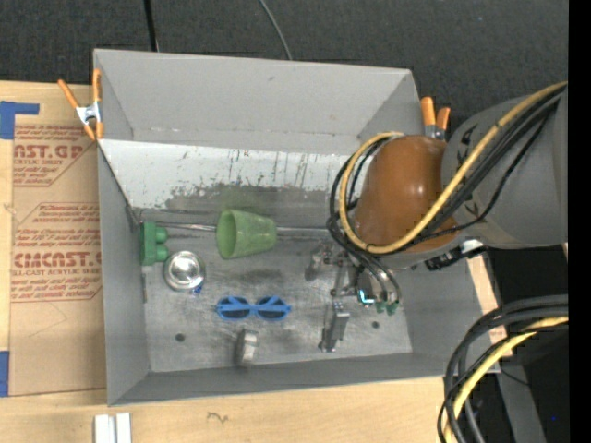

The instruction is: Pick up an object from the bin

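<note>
Orange-covered arm (397,192) looms over the grey bin (249,90) at its right; the gripper (334,326) hangs above bare floor, apart or together I cannot tell. Behind lies a tipped green cup (245,233); nearest, to the gripper's left, a blue glasses-shaped piece (252,309).

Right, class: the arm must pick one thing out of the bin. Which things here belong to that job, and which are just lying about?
Belonging to the job:
gripper, over the bin floor's right side
grey bin
nearest things it could pick: blue glasses-shaped piece, small grey piece

Just lying about, farther left:
green cup, on its side
silver can
green block
</note>
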